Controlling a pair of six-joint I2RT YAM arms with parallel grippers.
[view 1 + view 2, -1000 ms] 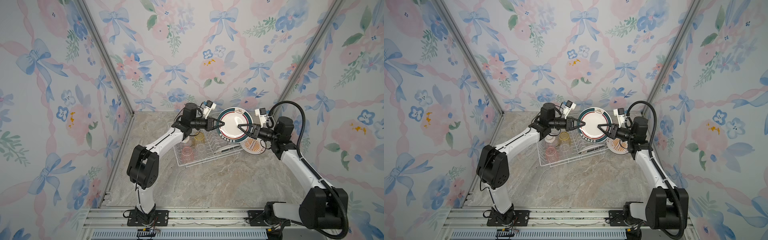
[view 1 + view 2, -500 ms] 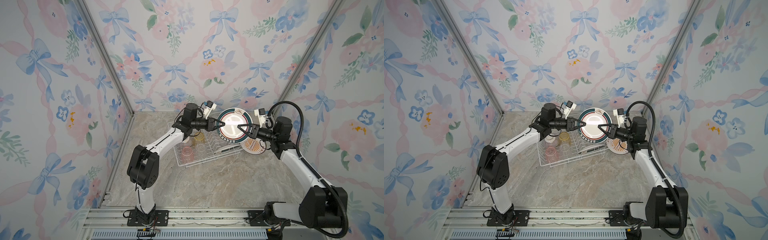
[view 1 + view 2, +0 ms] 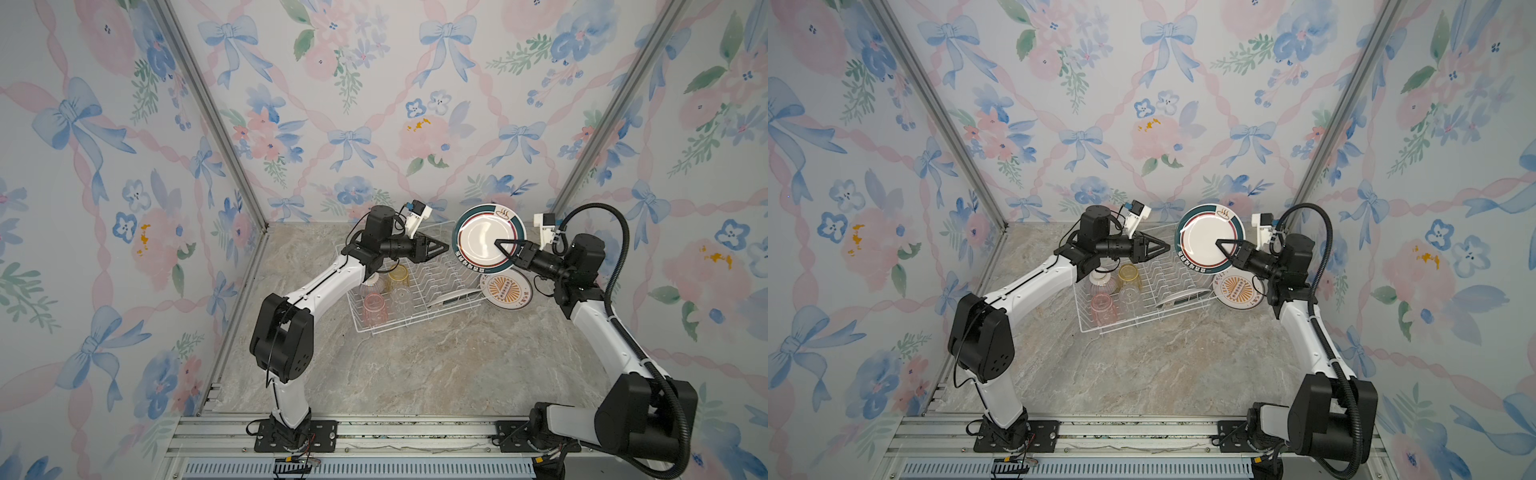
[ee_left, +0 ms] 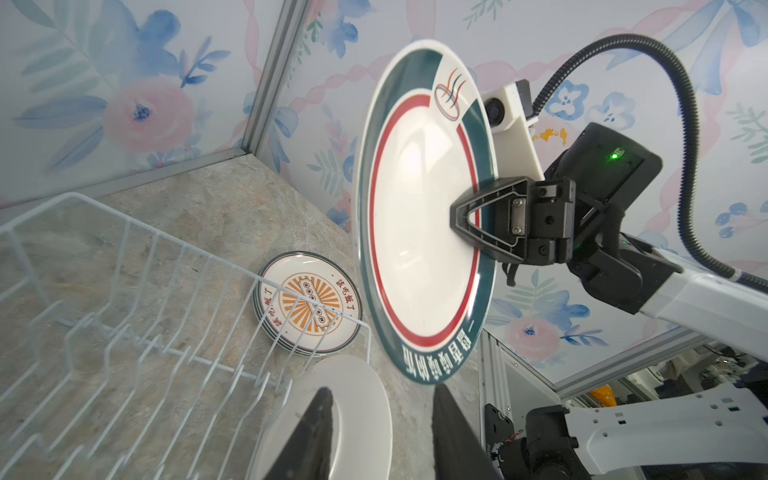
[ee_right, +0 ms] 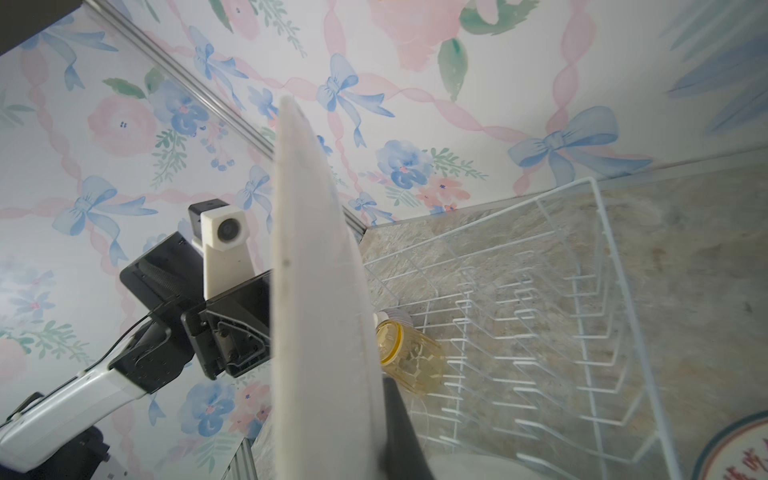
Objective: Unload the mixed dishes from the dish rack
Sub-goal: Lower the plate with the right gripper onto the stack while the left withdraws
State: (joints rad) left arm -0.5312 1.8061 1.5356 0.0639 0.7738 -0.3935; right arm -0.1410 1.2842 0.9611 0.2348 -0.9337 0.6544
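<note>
Left wrist view gives me the clearest read. My left gripper (image 4: 382, 399) has let go, its jaws parted with nothing between them. The green-rimmed plate (image 4: 424, 208) now hangs on the right gripper (image 4: 467, 220) alone, which is clamped tight over its rim. A second ago both grippers had the plate; now, in both top views, the left gripper sits just beside its edge, apart from it. The plate stands upright in the air above the right end of the dish rack (image 3: 415, 322). It is near the stack of plates (image 3: 505, 291) lying on the surface (image 3: 436, 374) just beside the rack. I judge the handover done, so the right arm can carry this plate to that stack. In the rack I count a leaning plate (image 3: 453, 296), a bowl (image 3: 1102, 283) and the tumblers (image 3: 375, 307).
</note>
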